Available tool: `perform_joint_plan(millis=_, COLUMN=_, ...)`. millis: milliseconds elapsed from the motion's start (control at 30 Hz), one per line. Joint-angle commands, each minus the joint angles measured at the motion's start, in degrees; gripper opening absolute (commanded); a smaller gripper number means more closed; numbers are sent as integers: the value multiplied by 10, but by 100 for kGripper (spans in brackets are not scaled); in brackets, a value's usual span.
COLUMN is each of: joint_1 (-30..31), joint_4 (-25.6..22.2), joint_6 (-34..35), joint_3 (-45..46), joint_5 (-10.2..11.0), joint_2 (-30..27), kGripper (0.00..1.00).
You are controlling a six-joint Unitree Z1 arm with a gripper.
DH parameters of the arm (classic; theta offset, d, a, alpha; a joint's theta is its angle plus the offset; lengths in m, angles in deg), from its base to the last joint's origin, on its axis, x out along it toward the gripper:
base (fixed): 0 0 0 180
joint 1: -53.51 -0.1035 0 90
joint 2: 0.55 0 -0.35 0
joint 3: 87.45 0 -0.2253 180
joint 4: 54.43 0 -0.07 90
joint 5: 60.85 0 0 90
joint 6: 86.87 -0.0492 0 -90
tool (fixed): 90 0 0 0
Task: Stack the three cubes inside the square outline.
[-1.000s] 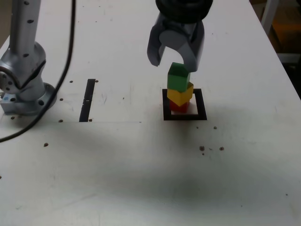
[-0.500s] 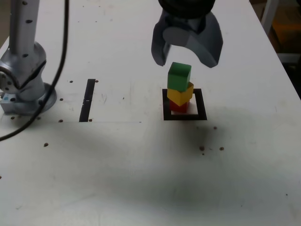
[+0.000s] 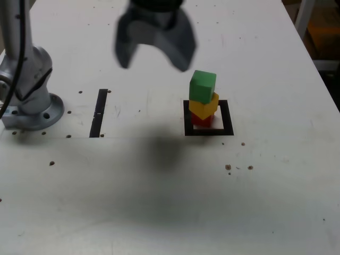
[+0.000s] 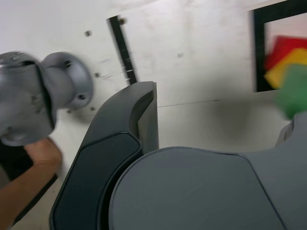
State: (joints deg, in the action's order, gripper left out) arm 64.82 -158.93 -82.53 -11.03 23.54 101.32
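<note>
The three cubes stand as one stack inside the square outline (image 3: 226, 127): red cube (image 3: 200, 121) at the bottom, yellow cube (image 3: 204, 107) turned a little on it, green cube (image 3: 202, 86) on top. My gripper (image 3: 153, 64) hangs open and empty above the table, off to the exterior view's left of the stack and apart from it, blurred by motion. In the wrist view the stack shows blurred at the edge, with the green cube (image 4: 293, 92), yellow cube (image 4: 282, 69) and red cube (image 4: 284, 44) over the outline (image 4: 259, 52), beyond one dark finger (image 4: 139, 120).
A straight black strip (image 3: 99, 112) lies on the white table between the stack and the arm's grey base (image 3: 29, 98). Small brown specks (image 3: 228, 167) dot the surface. The table's edge runs along the exterior view's right. A person's hand (image 4: 33, 167) shows beside the base.
The open jaws moved away from the green cube, leaving it on the stack. The gripper then rose and swung toward the exterior view's left. The stack did not move.
</note>
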Motion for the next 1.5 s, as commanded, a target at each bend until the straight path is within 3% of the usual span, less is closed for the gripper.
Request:
perform_joint_plan(millis=0, joint_1=-1, joint_4=-4, joint_6=4, joint_3=16, joint_5=-3, joint_2=-29, kGripper=100)
perform_joint_plan(millis=133, joint_1=-15, joint_4=16, joint_6=16, joint_3=94, joint_5=-19, joint_2=-90, kGripper=100)
perform_joint_plan(millis=300, joint_1=-43, joint_4=93, joint_6=17, joint_3=205, joint_5=-65, joint_2=-141, kGripper=100)
perform_joint_plan(millis=433, joint_1=-55, joint_4=167, joint_6=-1, joint_3=266, joint_5=-98, joint_2=-139, kGripper=100)
perform_joint_plan(millis=533, joint_1=-55, joint_4=206, joint_6=-18, joint_3=296, joint_5=-108, joint_2=-109, kGripper=100)
perform_joint_plan(millis=667, joint_1=-50, joint_4=237, joint_6=-44, joint_3=326, joint_5=-92, joint_2=-47, kGripper=99)
perform_joint_plan(millis=1000, joint_1=-50, joint_4=353, joint_6=-49, joint_3=385, joint_5=-70, joint_2=-33, kGripper=99)
perform_joint_plan(millis=1467, joint_1=-101, joint_4=364, joint_6=-33, joint_3=407, joint_5=-73, joint_2=-67, kGripper=99)
